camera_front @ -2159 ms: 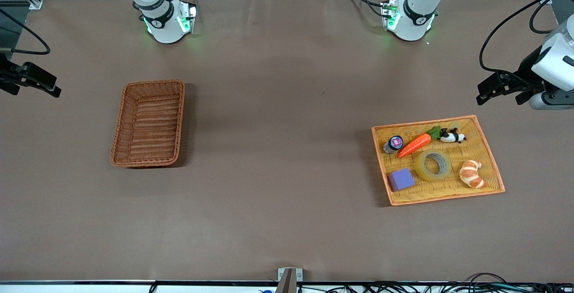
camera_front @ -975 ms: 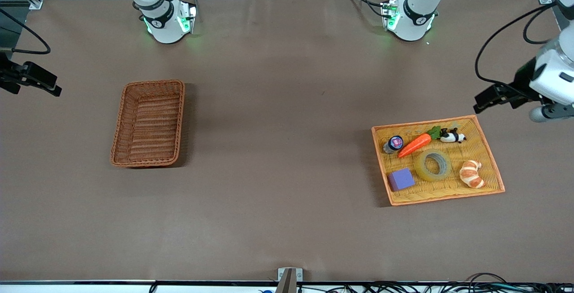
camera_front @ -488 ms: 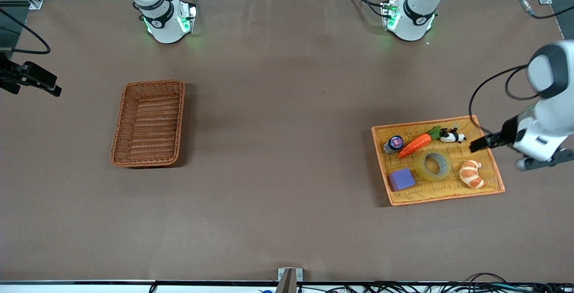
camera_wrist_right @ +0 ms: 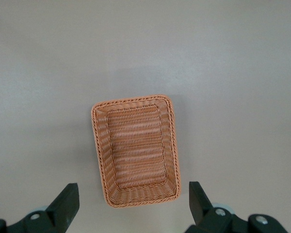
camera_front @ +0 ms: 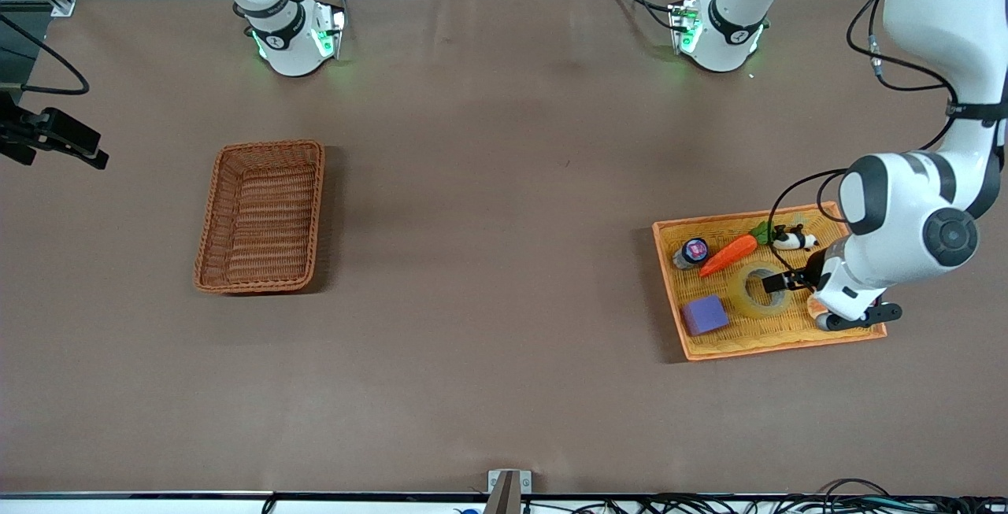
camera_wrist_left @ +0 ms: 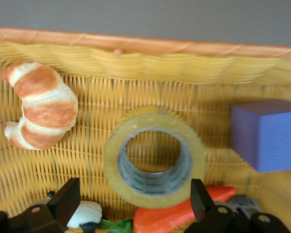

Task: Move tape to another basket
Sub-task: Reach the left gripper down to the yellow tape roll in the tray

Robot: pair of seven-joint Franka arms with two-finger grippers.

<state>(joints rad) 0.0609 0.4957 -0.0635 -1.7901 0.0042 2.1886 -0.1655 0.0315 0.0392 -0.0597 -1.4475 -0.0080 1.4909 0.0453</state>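
You have the left gripper [camera_front: 776, 283] low over the flat yellow-orange woven tray [camera_front: 787, 338] at the right of the front view, its fingers [camera_wrist_left: 68, 199] spread wide and holding nothing; the ring of translucent yellowish packing tape with a grey core [camera_front: 759, 290] lies flat in that tray, centred between the fingertips in the left wrist view; come straight down so one finger drops inside the core and the other outside the wall, or so both straddle the ring; mind the orange toy carrot [camera_wrist_left: 179, 213] touching the roll and the striped croissant [camera_wrist_left: 39, 104] just beside it; the purple foam block [camera_wrist_left: 266, 133] sits near too; close firmly before lifting; the deep reddish-brown wicker basket [camera_front: 260, 216] waits at the left of the front view, under the waiting right gripper [camera_wrist_right: 131, 204], also spread and empty.
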